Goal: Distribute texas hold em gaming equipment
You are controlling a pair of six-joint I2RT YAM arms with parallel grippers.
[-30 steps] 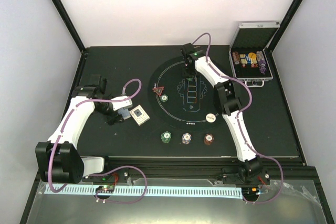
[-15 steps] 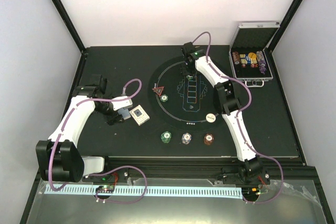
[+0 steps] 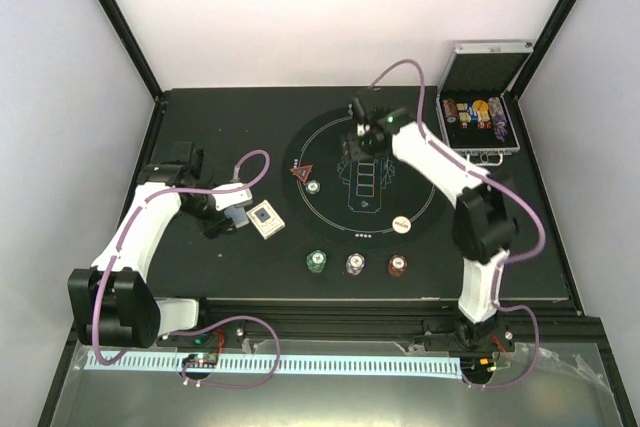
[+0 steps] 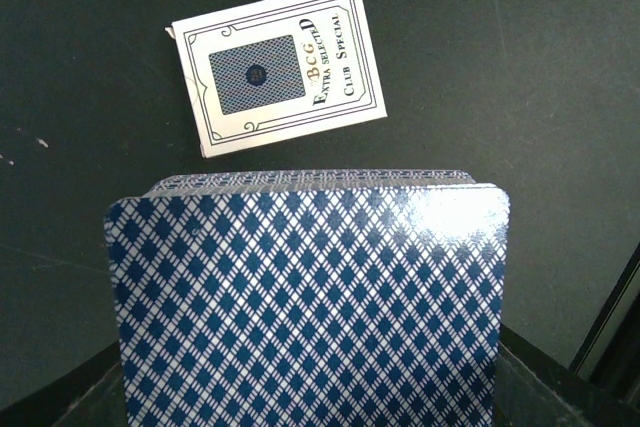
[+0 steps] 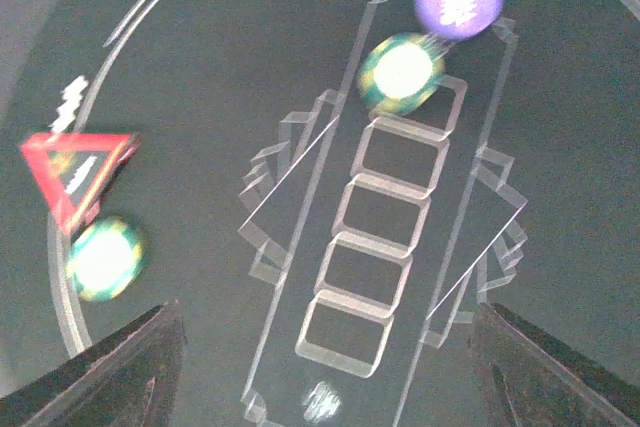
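Chips were set on the mat; card deck was held undealt by left gripper; right gripper was found wide open.

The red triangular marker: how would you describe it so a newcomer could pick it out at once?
Find the round printed mat in the middle of the black table. At its left edge lies the red triangular marker, with a green chip close beside it on the near side. It is the only triangle there; its neighbours are all round.
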